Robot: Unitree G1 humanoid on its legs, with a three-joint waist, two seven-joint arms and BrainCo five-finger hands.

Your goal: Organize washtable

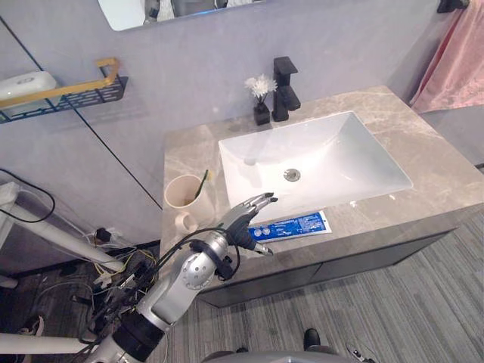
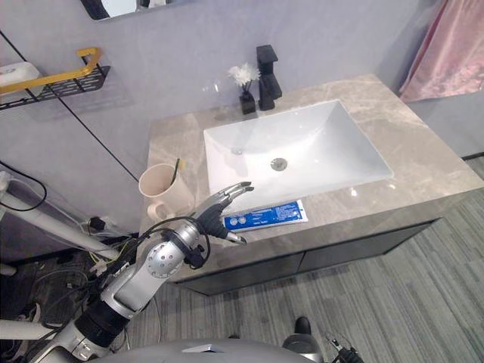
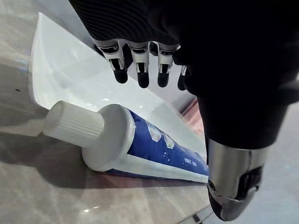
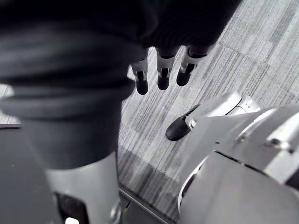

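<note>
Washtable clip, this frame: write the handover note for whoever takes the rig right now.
Left robot hand: open, poised over the cap end of the toothpaste tube, not gripping it.
Right robot hand: open, empty, hanging over the floor.
Things: the tube lies flat on the counter in front of the sink; the cup with a toothbrush stands at the counter's left side.
Done: nothing visibly put away.
Left: grasp the tube and, probably, stow it in the cup.
</note>
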